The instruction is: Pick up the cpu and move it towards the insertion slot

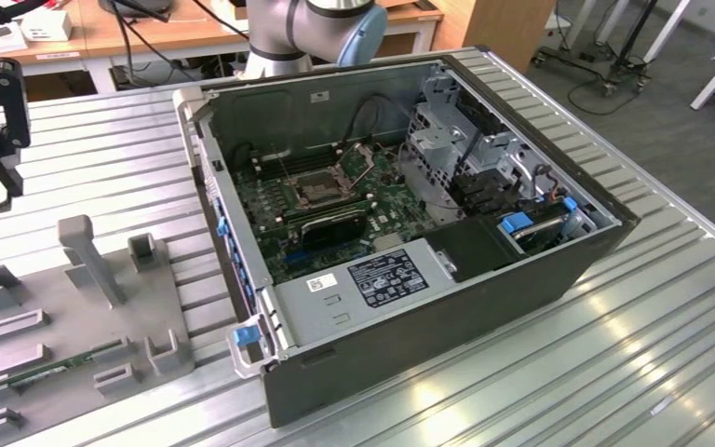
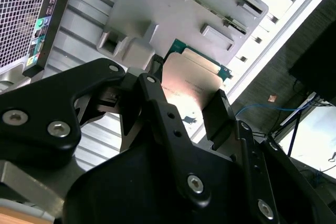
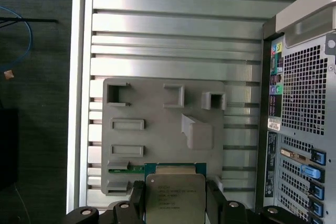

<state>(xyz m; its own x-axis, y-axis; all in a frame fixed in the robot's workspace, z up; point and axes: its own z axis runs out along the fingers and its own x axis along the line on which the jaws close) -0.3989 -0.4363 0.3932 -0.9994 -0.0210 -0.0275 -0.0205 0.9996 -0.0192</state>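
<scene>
Open computer case [image 1: 482, 307] on slatted table [image 1: 109, 168], insertion slot [image 1: 316, 186] inside, grey tray [image 1: 53, 307] beside it

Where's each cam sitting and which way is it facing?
Exterior view: off-arm, high, looking down into the open computer case and insertion slot; arm joint shows behind.
First wrist view: on the wrist, facing straight down at the grey tray; claw shows.
Second wrist view: on the wrist, oblique along the claw.
Shared: both wrist views show claw shut on cpu over the tray.

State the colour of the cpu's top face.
The cpu top is pale silvery, green-edged; clearest in the first wrist view.
</scene>
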